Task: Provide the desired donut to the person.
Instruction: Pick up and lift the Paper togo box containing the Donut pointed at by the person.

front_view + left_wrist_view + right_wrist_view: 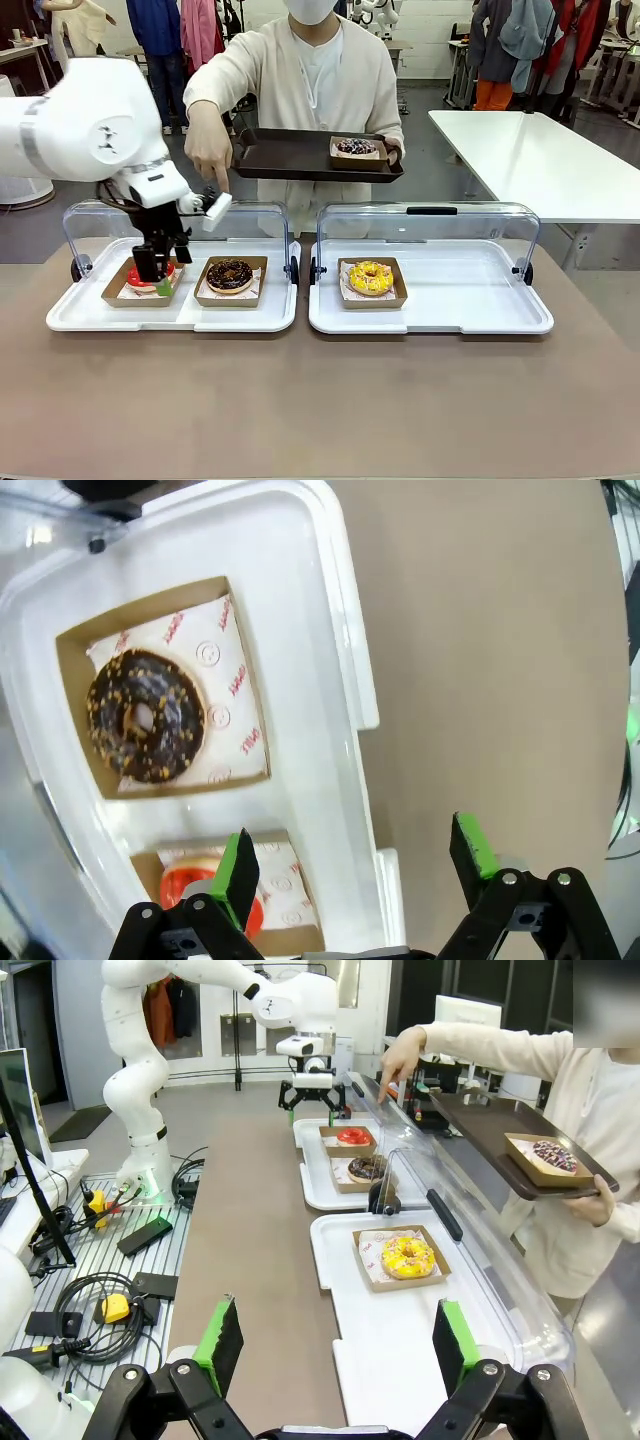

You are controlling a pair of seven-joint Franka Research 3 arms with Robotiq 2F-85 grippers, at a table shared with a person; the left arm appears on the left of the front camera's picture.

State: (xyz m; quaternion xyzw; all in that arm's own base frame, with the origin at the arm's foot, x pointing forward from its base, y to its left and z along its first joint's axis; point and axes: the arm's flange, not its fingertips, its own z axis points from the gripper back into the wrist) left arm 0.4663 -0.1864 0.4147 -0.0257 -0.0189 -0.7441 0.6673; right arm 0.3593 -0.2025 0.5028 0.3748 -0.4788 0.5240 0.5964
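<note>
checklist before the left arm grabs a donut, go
1. Left gripper open: ok.
2. Clear cover of the left tray raised: ok.
3. Donut the person's hand points at: cannot tell; the finger aims down at the left tray.
4. Red donut between the fingers: not ok; the wrist view shows it at one finger.
5. Free room on the person's brown tray: ok.
6. Right gripper open, clear of the left tray: ok.

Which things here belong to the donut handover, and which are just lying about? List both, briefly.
Job: person, pointing hand, brown tray, open left gripper, red donut by it, chocolate donut next to that (either may be the pick).

Lying about: yellow donut, open right gripper, cables.
</note>
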